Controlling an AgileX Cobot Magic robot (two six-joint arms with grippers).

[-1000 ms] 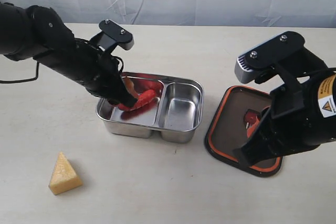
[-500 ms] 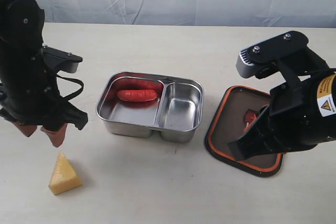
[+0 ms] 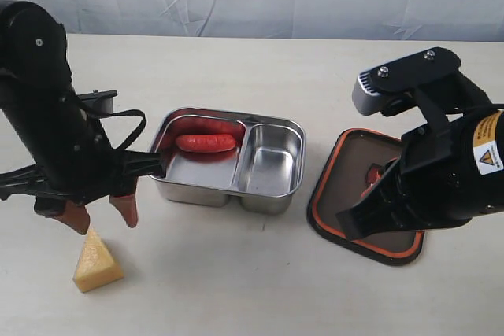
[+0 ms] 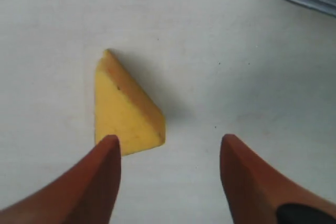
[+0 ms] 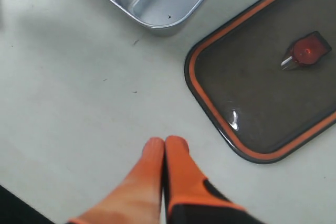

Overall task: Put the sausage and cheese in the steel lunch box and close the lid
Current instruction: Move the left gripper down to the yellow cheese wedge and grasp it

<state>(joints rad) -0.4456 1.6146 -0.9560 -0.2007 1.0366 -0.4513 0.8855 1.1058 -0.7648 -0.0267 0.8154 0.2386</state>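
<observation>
Sausage: red, glossy, lying lengthwise in the larger compartment of the steel lunch box, toward its far wall. This part of the job reads as done.

Steel lunch box: uncovered, standing mid-desk. The smaller compartment holds nothing that I can see.

Cheese: yellow-orange wedge on the desk, on the left arm's side, apart from the box. Not picked up, not boxed.

Left hand: released, orange fingers spread wide and pointing down, hovering over the cheese. From the wrist camera the wedge sits off-centre, close by one finger rather than midway between the two. Nothing is gripped; whether that finger touches the wedge I cannot tell.

Lid: dark, translucent, orange-sealed underside up, with an orange valve tab at its middle. It lies flat on the desk just beside the box, on the right arm's side. Not fitted.

Right hand: clenched, fingertips pressed together, grasping nothing, held over bare desk just beside the lid's edge.

Tally: one item of two is in the box. Remaining, by my judgement: centre on the wedge and grasp it, carry it to a compartment, then lift the lid, turn it seal side down and seat it on the box
</observation>
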